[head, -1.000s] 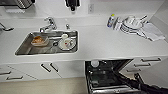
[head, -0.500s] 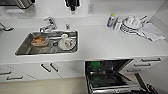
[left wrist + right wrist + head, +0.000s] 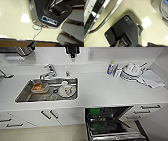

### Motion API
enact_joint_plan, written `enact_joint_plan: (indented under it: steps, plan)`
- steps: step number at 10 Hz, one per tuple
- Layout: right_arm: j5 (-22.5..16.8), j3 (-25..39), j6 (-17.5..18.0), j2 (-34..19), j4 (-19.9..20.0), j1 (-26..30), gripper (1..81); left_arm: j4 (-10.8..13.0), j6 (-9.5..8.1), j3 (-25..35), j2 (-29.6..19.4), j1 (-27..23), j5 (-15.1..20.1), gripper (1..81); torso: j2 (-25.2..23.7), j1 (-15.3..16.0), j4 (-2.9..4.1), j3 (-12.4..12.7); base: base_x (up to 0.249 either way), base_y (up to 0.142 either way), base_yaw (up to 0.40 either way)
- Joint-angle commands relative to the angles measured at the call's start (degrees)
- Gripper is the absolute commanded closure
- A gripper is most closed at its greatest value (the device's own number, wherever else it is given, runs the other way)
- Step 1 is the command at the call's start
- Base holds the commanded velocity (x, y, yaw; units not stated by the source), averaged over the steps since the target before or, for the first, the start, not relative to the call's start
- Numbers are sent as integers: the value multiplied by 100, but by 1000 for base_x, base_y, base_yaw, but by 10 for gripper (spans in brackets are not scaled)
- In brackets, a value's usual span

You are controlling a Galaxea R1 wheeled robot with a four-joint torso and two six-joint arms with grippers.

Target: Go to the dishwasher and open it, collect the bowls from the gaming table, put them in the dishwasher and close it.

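Left hand and right hand: spread or pressed together, cannot tell from either wrist view.

Seen from the head camera, left to right: steel sink (image 3: 25, 98) sunk into the white worktop (image 3: 105, 89), holding an orange-brown dish (image 3: 39, 87) at its left end and white dishes (image 3: 65, 90) near its right end. Chrome tap (image 3: 49, 71) just behind the sink. Further right on the worktop, a small bottle (image 3: 110, 68), then a rack of white crockery (image 3: 131, 70), then a pale cloth (image 3: 152, 79) at the far right. Below the worktop, white cupboard doors with dark bar handles (image 3: 50, 114). To their right, the dishwasher (image 3: 115, 136), open, door dropped down and racks exposed. Inside, a green bowl (image 3: 94, 111) sitting at the back left of the rack, under the worktop's edge.

From the left wrist: glossy cream floor (image 3: 15, 25) and a thin black cable (image 3: 37, 31) looping across it beneath the robot's dark base.

From the right wrist: steel edge of the dishwasher door with its dark control strip, above the same cream floor.
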Motion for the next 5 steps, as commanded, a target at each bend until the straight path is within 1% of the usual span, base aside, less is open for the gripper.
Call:
enact_joint_plan:
  steps: [1,3,4,5]
  plan:
    - [-121,-240,-37,71,-41,-863,10,-1,-63,-101,36,251,459,10,0,0,0,0,0,0,0]
    - [142,-521,-28,351,-23,-1181,10,-2,-63,-101,36,251,459,10,0,-2,0,2,0,0,0]
    - [160,-600,-11,457,-23,-1312,10,-2,-63,-101,19,251,459,10,-573,365,0,2,0,0,0]
    - [160,-627,-20,554,-32,-1427,10,-2,-63,-101,10,251,459,10,-584,369,0,2,0,0,0]
